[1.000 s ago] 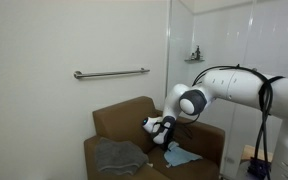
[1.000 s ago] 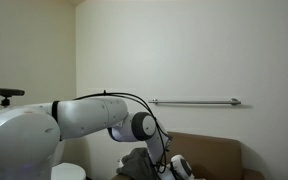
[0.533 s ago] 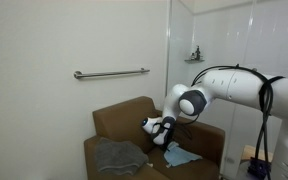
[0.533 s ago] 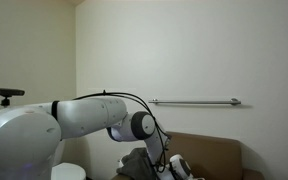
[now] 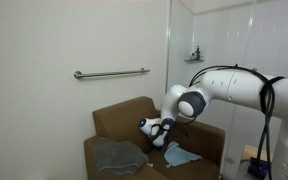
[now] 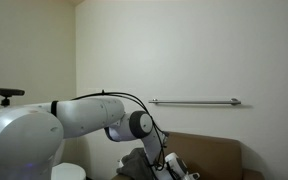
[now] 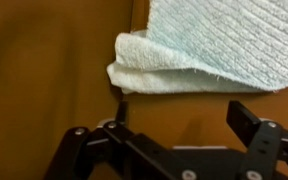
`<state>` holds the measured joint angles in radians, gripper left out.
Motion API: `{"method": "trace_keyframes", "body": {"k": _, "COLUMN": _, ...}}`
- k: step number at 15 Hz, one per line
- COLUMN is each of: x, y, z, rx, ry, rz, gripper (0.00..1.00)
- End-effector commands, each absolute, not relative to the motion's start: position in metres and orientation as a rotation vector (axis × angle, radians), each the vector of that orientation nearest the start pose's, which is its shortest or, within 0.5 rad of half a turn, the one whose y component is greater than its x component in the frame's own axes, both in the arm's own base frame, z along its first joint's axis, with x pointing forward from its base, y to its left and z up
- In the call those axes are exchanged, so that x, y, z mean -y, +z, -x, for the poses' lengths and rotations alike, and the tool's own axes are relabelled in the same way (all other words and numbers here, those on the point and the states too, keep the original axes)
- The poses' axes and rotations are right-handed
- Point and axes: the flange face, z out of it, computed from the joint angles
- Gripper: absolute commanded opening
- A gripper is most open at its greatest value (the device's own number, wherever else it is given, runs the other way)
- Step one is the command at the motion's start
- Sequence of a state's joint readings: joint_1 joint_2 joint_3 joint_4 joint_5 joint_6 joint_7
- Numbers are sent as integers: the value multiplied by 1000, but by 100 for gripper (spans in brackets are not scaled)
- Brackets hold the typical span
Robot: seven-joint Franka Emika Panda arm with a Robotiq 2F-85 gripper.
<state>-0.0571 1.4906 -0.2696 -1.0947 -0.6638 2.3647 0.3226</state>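
Wrist view: my hand (image 7: 182, 112) hangs with its jaws spread wide, holding nothing, just above the brown seat cushion (image 7: 44, 70). The folded pale blue towel (image 7: 204, 50) lies ahead of the fingertips with its thick folded edge nearest them, untouched. In an exterior view, the hand (image 5: 156, 130) hovers over the brown armchair (image 5: 124, 118). The towel (image 5: 180, 156) lies on the seat just below the hand, and a crumpled grey cloth (image 5: 114, 155) lies over the chair's left armrest. A metal grab rail (image 5: 111, 72) runs along the wall behind.

Dim even indoor light, soft shadows, grainy low-resolution exterior views, wrist view blurred close up
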Motion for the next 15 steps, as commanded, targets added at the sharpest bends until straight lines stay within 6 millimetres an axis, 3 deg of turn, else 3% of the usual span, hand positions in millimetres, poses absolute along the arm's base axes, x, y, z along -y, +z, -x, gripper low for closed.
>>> {"method": "trace_keyframes", "body": {"k": 1, "x": 163, "y": -112, "z": -653, "rx": -380, "ry": -147, "rz": -2428, "gripper": 100}}
{"method": "trace_keyframes", "body": {"k": 5, "x": 159, "y": -119, "z": -652, "rx": -566, "ry": -200, "rz": -2502, "gripper": 100}}
{"method": "trace_keyframes", "body": {"k": 15, "x": 191, "y": -121, "z": -640, "rx": -541, "ry": -305, "rz": -2599, "gripper": 100}}
